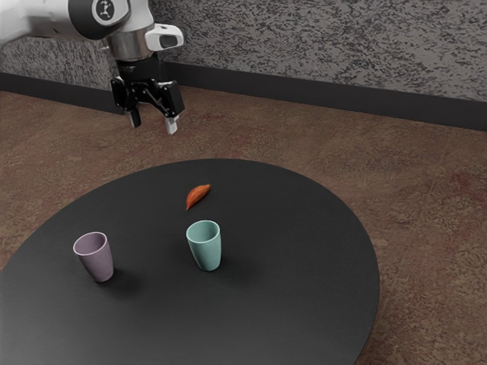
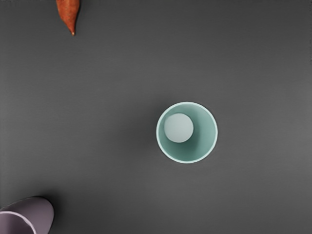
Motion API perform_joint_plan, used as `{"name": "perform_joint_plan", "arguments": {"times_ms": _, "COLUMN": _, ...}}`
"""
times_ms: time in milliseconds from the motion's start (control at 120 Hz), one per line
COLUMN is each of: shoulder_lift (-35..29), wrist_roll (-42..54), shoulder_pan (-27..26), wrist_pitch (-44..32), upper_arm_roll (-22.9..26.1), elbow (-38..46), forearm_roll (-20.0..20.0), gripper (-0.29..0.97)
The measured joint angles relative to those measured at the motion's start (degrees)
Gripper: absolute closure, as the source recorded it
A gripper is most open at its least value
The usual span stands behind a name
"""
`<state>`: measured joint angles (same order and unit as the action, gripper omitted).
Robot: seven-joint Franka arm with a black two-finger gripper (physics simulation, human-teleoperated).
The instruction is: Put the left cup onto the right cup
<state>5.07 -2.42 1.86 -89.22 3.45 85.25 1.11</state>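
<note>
A pale purple cup [image 1: 94, 256] stands upright on the round black table [image 1: 304, 304], toward the exterior view's left. A teal cup [image 1: 204, 245] stands upright a short way to its right, apart from it. My black gripper [image 1: 153, 122] hangs high above the table's far side, well above both cups, open with nothing between its fingers. From above, the wrist view looks into the teal cup [image 2: 186, 132], and the purple cup's rim [image 2: 24, 218] sits at the picture's corner.
A small orange-red pointed object [image 1: 198, 195] lies on the table just behind the teal cup; it appears in the wrist view too [image 2: 68, 13]. Brown floor and a grey speckled wall surround the table.
</note>
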Motion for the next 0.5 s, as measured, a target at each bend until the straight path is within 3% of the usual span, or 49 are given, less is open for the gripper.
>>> {"name": "perform_joint_plan", "arguments": {"times_ms": 500, "shoulder_lift": -1.68, "wrist_roll": 0.01, "shoulder_pan": 0.38, "wrist_pitch": -1.14, "upper_arm_roll": 0.06, "elbow": 4.01, "forearm_roll": -0.05, "gripper": 0.0}}
